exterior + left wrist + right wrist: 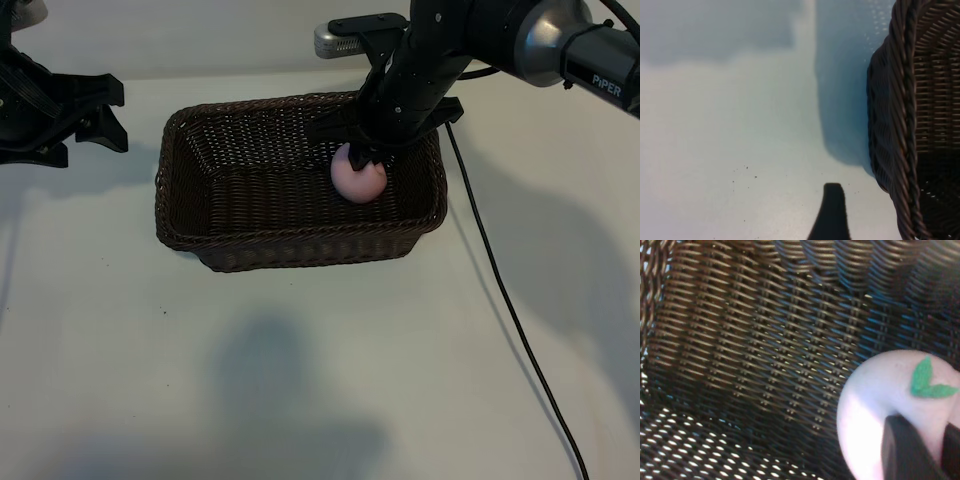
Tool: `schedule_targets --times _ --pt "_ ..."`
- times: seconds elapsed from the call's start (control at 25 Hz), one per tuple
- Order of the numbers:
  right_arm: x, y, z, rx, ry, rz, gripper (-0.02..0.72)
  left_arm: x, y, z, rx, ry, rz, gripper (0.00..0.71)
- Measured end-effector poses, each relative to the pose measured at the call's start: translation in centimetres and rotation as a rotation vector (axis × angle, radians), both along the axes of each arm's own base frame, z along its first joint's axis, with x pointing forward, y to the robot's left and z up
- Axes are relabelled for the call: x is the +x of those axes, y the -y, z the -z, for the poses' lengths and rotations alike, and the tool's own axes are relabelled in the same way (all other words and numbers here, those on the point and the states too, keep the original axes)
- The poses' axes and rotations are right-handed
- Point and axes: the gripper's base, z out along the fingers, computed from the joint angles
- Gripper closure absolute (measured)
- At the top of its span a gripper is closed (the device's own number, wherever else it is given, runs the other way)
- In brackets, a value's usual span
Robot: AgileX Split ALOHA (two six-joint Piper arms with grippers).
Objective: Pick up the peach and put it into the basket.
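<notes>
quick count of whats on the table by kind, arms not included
peach: 1, pale pink, inside the basket at its right end
basket: 1, dark brown wicker
total: 2

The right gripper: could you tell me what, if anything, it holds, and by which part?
The right gripper, inside the basket, has its fingers at the top of the peach, beside its green leaf; whether it grips or has released cannot be told.
</notes>
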Motion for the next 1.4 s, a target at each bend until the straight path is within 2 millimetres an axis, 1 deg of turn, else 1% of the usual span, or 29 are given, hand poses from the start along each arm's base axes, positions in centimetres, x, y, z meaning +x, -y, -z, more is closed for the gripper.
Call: schedule_targets --times 0.08,0.2,0.28,0.36,0.44,0.56,0.68,0.8,1.0,1.08,1.2,1.4 --pt "0.0 0.0 0.0 -0.004 0.002 -0.004 0.491 0.0 0.0 0.0 0.0 0.0 0.0 0.119" --pt "-0.1 0.1 -0.1 -0.013 -0.002 -0.021 0.332 0.0 0.0 0.0 0.0 0.001 0.0 0.119" --pt "-0.1 0.1 -0.6 -0.021 -0.007 -0.033 0.254 0.0 0.0 0.0 0.0 0.001 0.0 0.119" --pt "-0.2 0.2 -1.8 -0.032 0.0 -0.047 0.21 0.0 0.0 0.0 0.0 0.001 0.0 0.119" --pt "-0.1 0.3 -3.7 -0.036 0.032 -0.058 0.194 0.0 0.0 0.0 0.0 0.001 0.0 0.119" --pt "-0.1 0.6 -6.6 -0.058 0.068 -0.074 0.195 0.0 0.0 0.0 0.0 0.001 0.0 0.119" --pt "-0.2 1.3 -8.1 -0.1 0.057 -0.083 0.202 0.0 0.0 0.0 0.0 0.001 0.0 0.119" --pt "0.3 2.7 -8.4 -0.118 0.04 -0.058 0.206 0.0 0.0 0.0 0.0 0.001 0.0 0.119" --pt "2.3 6.4 -8.4 -0.135 0.037 0.029 0.207 0.0 0.0 0.0 0.0 0.001 0.0 0.119" --pt "2.9 7.5 -8.4 -0.144 0.038 0.055 0.207 0.0 0.0 0.0 0.0 0.0 0.0 0.119" --pt "3.2 8.1 -8.4 -0.149 0.04 0.069 0.207 0.0 0.0 0.0 0.0 0.0 0.0 0.119" --pt "3.3 8.3 -8.4 -0.17 0.05 0.07 0.207 0.0 0.0 0.0 0.0 0.0 0.0 0.119"
